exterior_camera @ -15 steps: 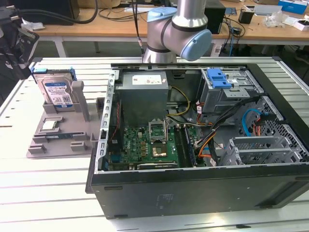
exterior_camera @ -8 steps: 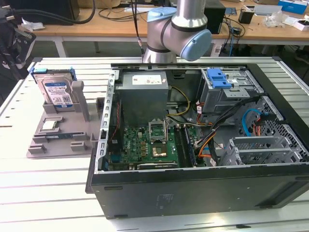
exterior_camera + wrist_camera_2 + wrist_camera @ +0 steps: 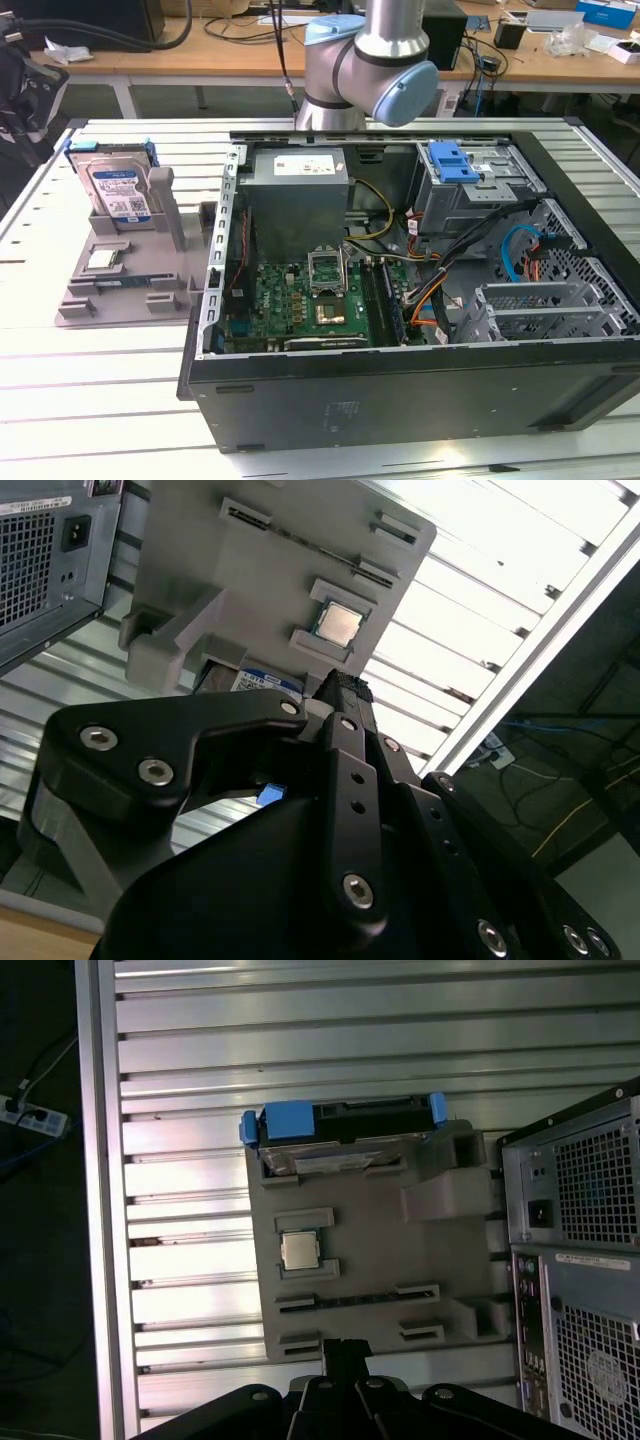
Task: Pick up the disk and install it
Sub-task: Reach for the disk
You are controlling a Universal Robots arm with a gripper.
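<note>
Exterior view's left — the disk [image 3: 118,190] stands in its grey holder [image 3: 150,262]; the gripper [image 3: 345,1344], fingers closed together and empty, hangs apart from it.

An open computer case [image 3: 400,405] sits beside a grey fixture [image 3: 150,255] (chip [image 3: 103,259] on it).

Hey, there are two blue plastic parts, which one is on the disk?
The blue bracket framing the disk in the gray holder, exterior view's left; the other, a blue latch, tops the drive cage.

slatted metal table [image 3: 100,400], grey fixture [image 3: 120,285], computer case [image 3: 400,400]
</note>
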